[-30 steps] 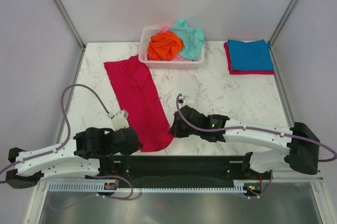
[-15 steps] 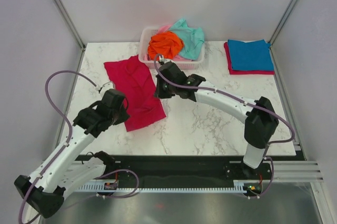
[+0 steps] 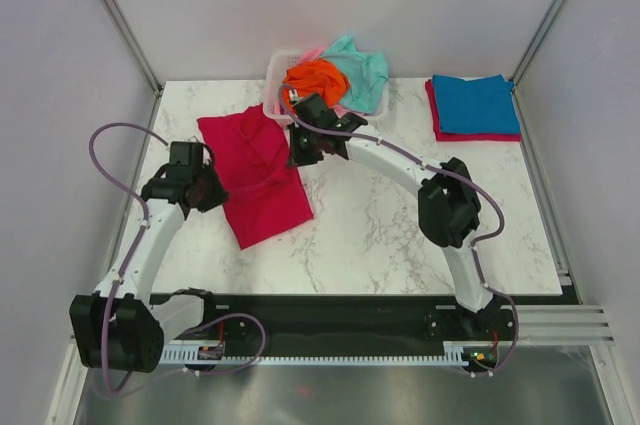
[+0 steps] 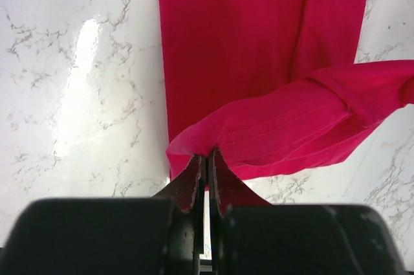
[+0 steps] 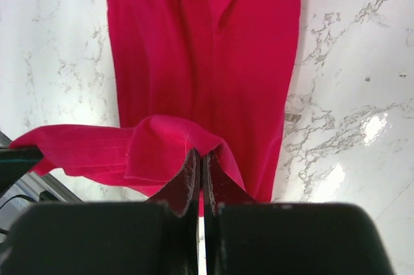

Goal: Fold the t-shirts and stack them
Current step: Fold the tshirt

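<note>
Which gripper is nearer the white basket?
Right. The right gripper sits just in front of the white basket; the left gripper is farther, at the left edge of the crimson t-shirt.

Crimson t-shirt (image 3: 262,185) — grey-veined white table (image 3: 390,230)

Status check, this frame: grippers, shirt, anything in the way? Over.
Left gripper shut on crimson shirt edge. Right gripper shut on same shirt, edge lifted mid-fold. Basket close behind that arm.
</note>
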Available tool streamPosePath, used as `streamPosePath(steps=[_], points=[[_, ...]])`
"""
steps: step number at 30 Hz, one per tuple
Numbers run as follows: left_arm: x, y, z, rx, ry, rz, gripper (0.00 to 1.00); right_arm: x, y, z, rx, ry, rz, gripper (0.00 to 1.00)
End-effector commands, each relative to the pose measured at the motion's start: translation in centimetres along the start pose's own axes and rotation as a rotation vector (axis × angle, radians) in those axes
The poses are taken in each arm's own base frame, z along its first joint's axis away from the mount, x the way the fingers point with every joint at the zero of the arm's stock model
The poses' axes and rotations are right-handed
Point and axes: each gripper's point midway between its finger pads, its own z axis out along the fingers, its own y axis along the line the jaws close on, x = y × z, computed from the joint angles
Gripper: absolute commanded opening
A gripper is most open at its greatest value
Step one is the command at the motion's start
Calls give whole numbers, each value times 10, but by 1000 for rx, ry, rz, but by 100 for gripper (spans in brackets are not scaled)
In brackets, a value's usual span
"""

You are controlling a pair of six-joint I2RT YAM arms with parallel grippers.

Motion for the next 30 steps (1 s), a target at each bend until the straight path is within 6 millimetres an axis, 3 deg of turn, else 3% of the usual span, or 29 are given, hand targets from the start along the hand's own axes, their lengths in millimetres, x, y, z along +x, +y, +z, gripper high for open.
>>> streamPosePath(steps=[1,5,11,12,13,14,15,16,18,19,21,23,24,26,27,28,29,30], points=[[-19,-9,10,69,-29,53,2,-15,9,1,-45,-9,-33,0],[-26,-8,25,67,3,31,2,-17,2,17,-43,8,-27,0],[-35,7,70,83,137,-57,2,-30,-15,44,-15,-4,-10,6],[-39,6,75,98,152,-71,2,-28,-24,54,-4,6,-2,9],[-37,9,86,98,193,-90,2,-37,-22,55,-9,-12,1,20],[-50,6,88,107,174,-86,2,-40,-25,58,-3,-16,9,28],[-56,6,91,106,171,-85,3,-43,-37,66,24,-23,27,41],[-55,8,99,106,199,-83,15,-52,-37,63,29,-46,36,50],[-73,2,100,123,183,-74,42,-61,-46,65,45,-65,61,66],[-79,1,100,140,179,-72,69,-67,-45,61,42,-78,65,74],[-98,-8,95,175,142,-57,95,-78,-40,47,30,-107,65,78],[-113,-19,80,222,93,-35,100,-78,-42,37,41,-112,45,79],[-115,-20,74,221,74,-29,100,-86,-32,14,26,-145,30,79],[-113,-16,65,199,41,-36,100,-63,-47,12,61,-119,29,80],[-117,-18,48,208,-6,-28,100,-67,-36,-14,39,-158,20,80],[-104,-13,47,197,8,-44,100,-39,-50,-6,51,-119,37,80],[-99,-14,42,205,4,-48,100,-29,-51,-10,44,-115,44,80],[-95,-17,27,224,-24,-47,100,-25,-41,-26,12,-134,46,80]])
